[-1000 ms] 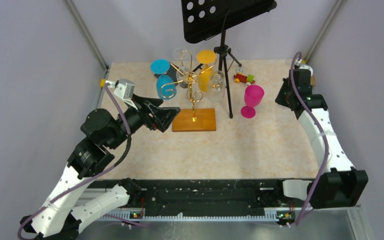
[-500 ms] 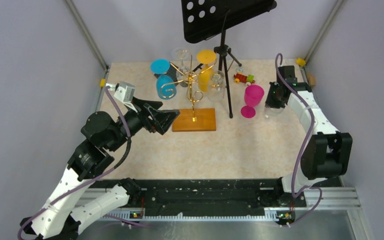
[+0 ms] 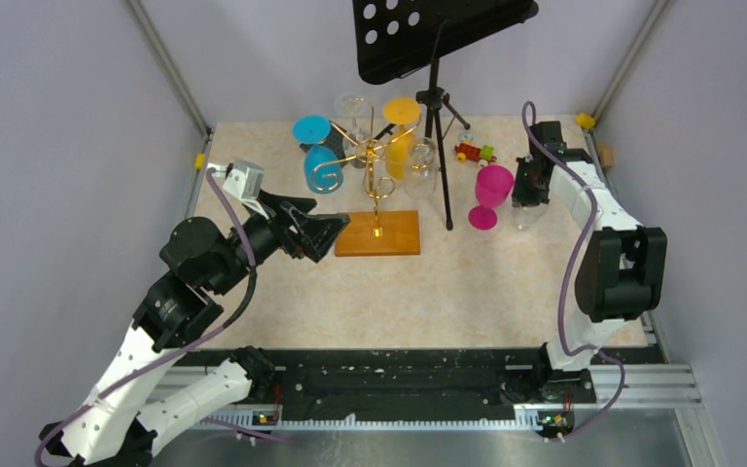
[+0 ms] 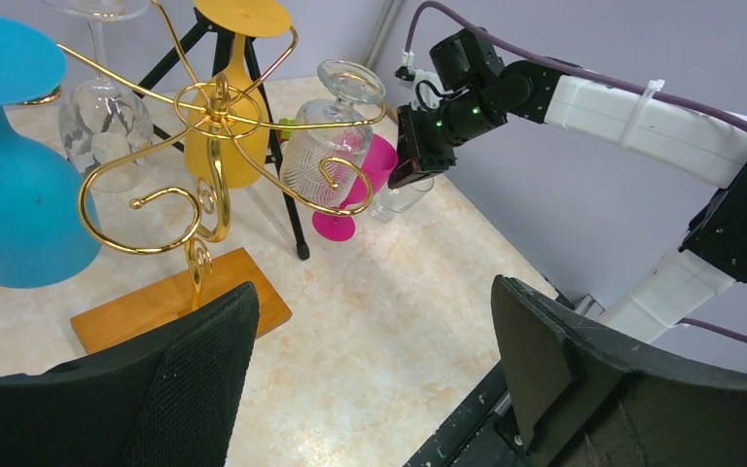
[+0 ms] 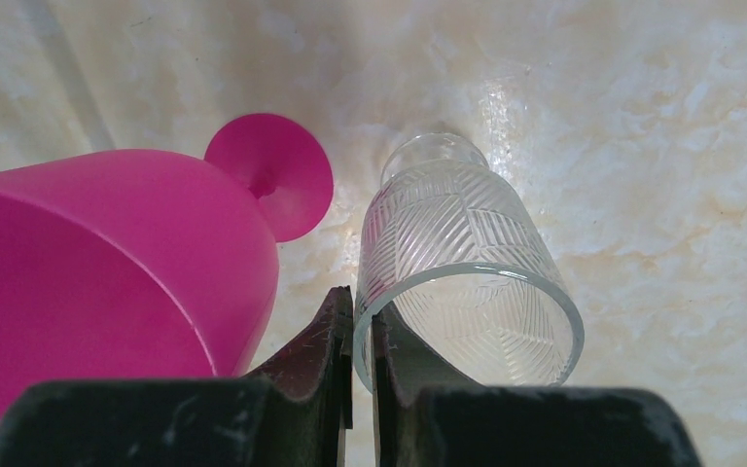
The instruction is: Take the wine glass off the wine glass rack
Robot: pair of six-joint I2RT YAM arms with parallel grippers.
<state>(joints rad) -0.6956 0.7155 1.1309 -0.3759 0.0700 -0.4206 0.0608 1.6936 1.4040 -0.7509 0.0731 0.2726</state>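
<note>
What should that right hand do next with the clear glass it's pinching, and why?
Probably open the right hand and let go: it pinches the rim of the clear patterned wine glass, which stands upright beside the pink plastic wine glass, its foot apparently resting on the beige marbled table.

The music stand [image 3: 439,107] stands between the wine glass rack [image 3: 377,232] and a goblet [image 3: 492,189]
</note>
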